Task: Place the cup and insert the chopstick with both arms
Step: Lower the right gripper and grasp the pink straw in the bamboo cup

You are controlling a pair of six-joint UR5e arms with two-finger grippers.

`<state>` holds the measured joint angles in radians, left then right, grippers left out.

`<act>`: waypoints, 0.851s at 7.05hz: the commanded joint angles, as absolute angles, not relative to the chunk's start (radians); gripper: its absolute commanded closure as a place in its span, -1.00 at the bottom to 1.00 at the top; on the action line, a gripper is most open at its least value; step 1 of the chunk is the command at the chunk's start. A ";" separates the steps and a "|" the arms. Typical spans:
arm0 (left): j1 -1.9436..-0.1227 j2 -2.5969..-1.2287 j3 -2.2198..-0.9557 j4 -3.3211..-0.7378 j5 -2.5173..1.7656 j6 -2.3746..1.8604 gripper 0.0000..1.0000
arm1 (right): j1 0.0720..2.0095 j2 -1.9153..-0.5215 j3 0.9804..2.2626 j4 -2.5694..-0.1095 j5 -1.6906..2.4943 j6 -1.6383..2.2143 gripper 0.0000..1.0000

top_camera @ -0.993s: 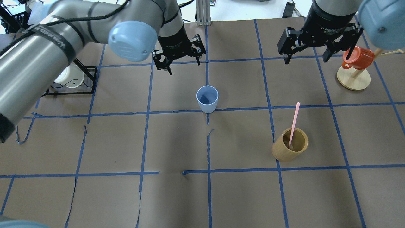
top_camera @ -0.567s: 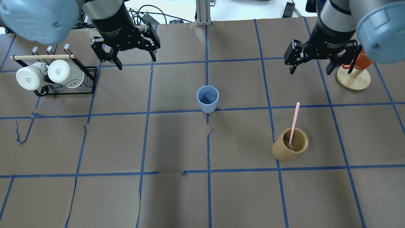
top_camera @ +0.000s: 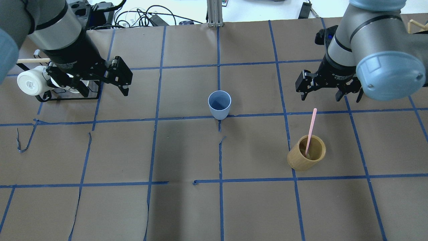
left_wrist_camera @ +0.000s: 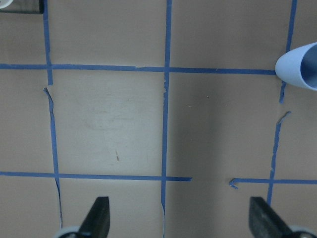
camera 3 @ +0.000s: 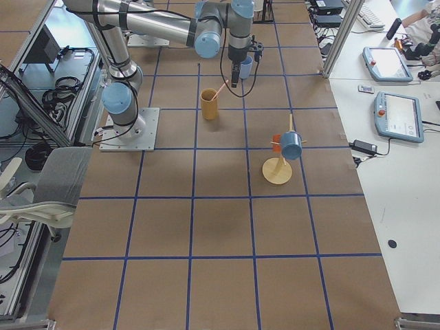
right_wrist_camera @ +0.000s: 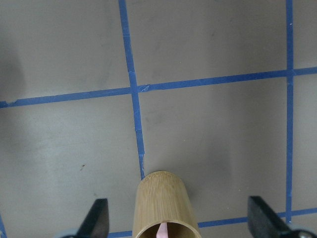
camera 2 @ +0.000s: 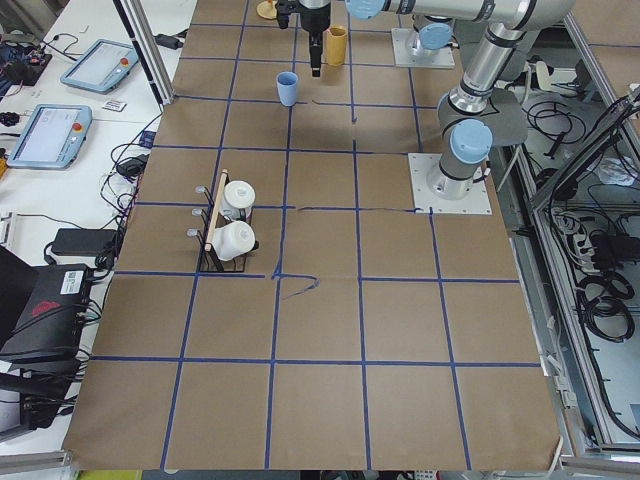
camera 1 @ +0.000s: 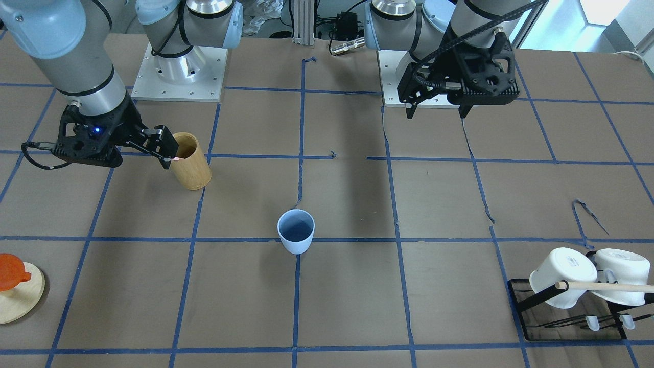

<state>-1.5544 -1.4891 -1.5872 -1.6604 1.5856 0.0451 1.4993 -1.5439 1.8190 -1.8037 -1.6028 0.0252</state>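
Observation:
The light blue cup (top_camera: 219, 104) stands upright and empty near the table's middle; it also shows in the front view (camera 1: 296, 231) and at the right edge of the left wrist view (left_wrist_camera: 299, 67). One pale pink chopstick (top_camera: 311, 129) leans in the tan bamboo cylinder (top_camera: 306, 157). My right gripper (top_camera: 329, 97) is open and empty, just beyond the chopstick's top end. In the right wrist view the cylinder (right_wrist_camera: 161, 203) sits between its spread fingers (right_wrist_camera: 96, 218). My left gripper (top_camera: 104, 90) is open and empty, far to the left of the cup, high above the table.
A black wire rack (camera 1: 562, 317) with two white mugs (camera 1: 562, 276) and a wooden dowel stands on my left side. A round wooden stand (camera 1: 15, 299) with an orange mug (camera 1: 10, 273) is on my right side. Blue tape lines grid the brown table cover.
My left gripper has swung away from the cup to the left and up. My right gripper has moved down toward the bamboo cylinder. Cup and chopstick have not moved.

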 commanded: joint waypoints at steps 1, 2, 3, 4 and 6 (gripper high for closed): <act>-1.536 -1.483 -1.591 -1.644 1.586 0.084 -1.00 | 1.508 -1.542 1.836 -1.799 -1.601 -0.001 -0.81; -1.534 -1.483 -1.591 -1.638 1.586 0.086 -1.00 | 1.519 -1.542 1.847 -1.787 -1.603 -0.012 -0.69; -1.534 -1.483 -1.588 -1.638 1.586 0.086 -1.00 | 1.522 -1.545 1.859 -1.786 -1.605 -0.014 -0.68; -1.532 -1.483 -1.586 -1.638 1.586 0.086 -1.00 | 1.522 -1.542 1.867 -1.787 -1.605 -0.031 -0.53; -1.532 -1.482 -1.585 -1.640 1.588 0.086 -1.00 | 1.520 -1.549 1.867 -1.766 -1.606 -0.043 0.08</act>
<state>-1.5322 -1.4832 -1.5861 -1.6387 1.5865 0.0858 1.5203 -1.5435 1.8647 -1.7807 -1.6061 -0.0365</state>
